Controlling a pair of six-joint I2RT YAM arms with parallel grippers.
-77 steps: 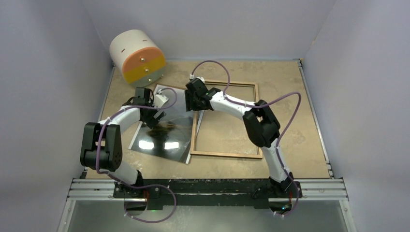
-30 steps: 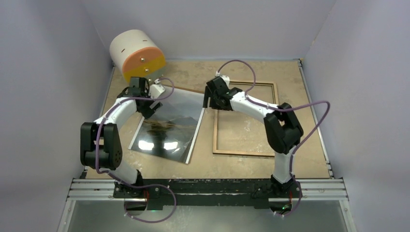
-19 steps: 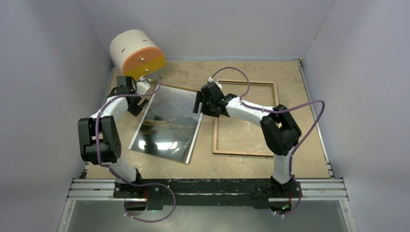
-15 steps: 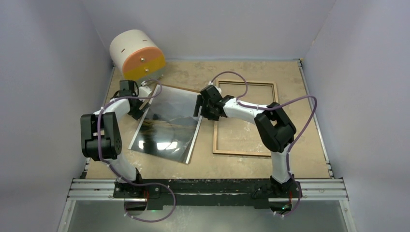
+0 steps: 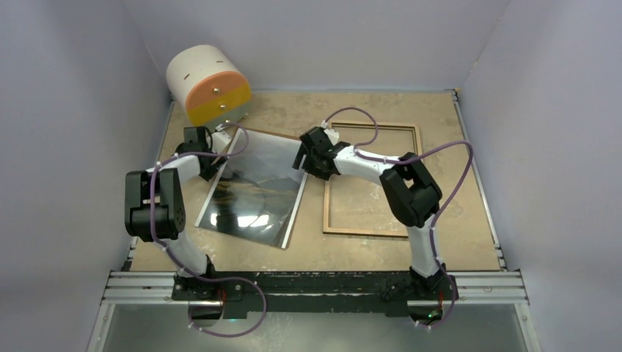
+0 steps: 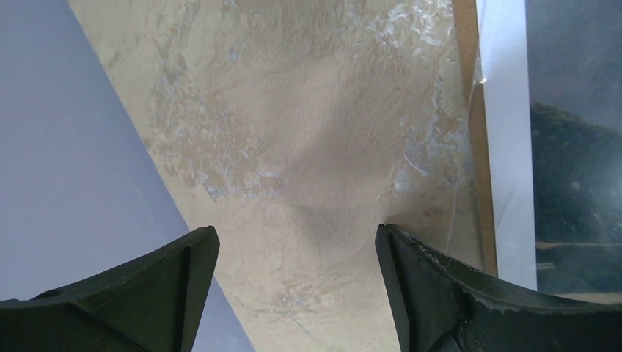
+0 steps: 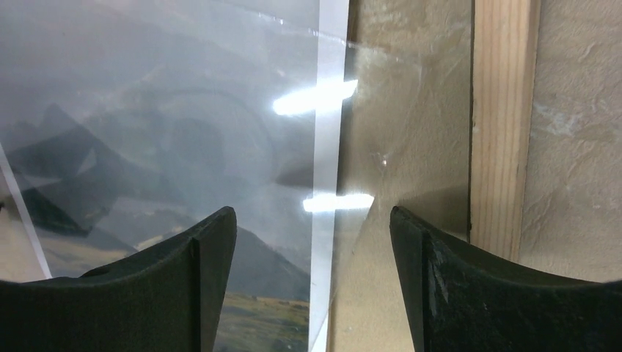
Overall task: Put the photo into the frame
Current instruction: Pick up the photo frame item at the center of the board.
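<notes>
The photo (image 5: 253, 198), a glossy dark landscape with a white border, lies flat on the table left of centre. The frame (image 5: 367, 233), its light-wood rim up, lies apart from it on the right. My left gripper (image 5: 209, 169) is open at the photo's far left edge. In the left wrist view it (image 6: 297, 249) stands over bare table, with the photo's border (image 6: 506, 147) to its right. My right gripper (image 5: 302, 163) is open at the photo's far right edge. Its jaws (image 7: 313, 227) straddle the white border (image 7: 326, 183), with the frame's rail (image 7: 502, 125) just to the right. A clear sheet covers that edge of the photo.
A white drum with an orange and yellow face (image 5: 209, 84) lies at the back left. A brown panel's edge (image 6: 475, 161) shows under the photo's left side. The left wall (image 6: 66, 147) is close beside my left gripper. A metal rail (image 5: 315, 282) runs along the near edge.
The frame has slid right, away from the photo. My left gripper moved off the photo to its far left edge. My right gripper moved from the frame to the photo's right edge.
</notes>
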